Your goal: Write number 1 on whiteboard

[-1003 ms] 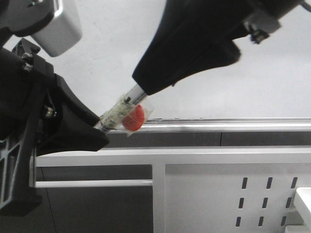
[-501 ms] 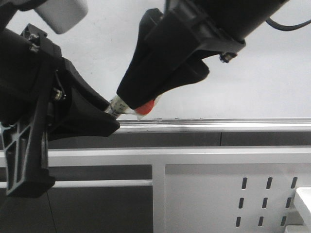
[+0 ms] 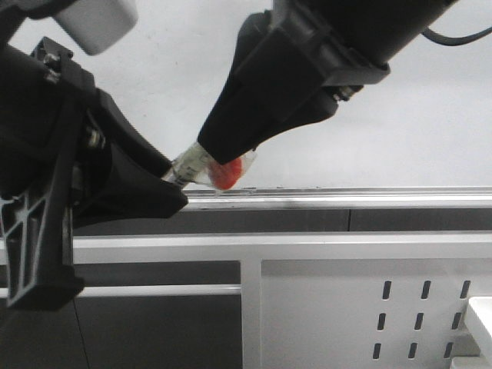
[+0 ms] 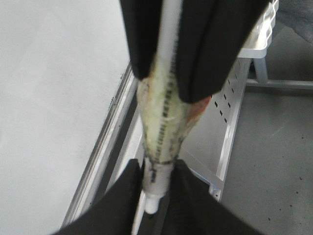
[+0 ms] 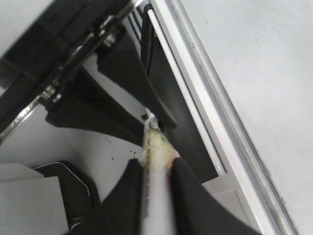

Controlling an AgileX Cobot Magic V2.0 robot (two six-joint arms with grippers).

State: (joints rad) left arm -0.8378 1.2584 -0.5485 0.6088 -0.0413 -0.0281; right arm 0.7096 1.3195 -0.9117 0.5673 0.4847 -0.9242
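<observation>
Right gripper clamped on taped white marker pen [image 3: 201, 165], left gripper open around its end | held for uncapping | glossy pale whiteboard [image 3: 430, 131] unmarked.

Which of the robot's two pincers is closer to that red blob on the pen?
The right pincer: it grips the white taped marker pen directly beside the red blob, touching it. The left pincer is open around the pen's other end, slightly farther away.

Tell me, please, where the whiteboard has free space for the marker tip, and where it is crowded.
The whiteboard is bare right of the right gripper, above the silver rail. It is crowded low on the left, where the right gripper clamps the marker and the left gripper is open around its end.
</observation>
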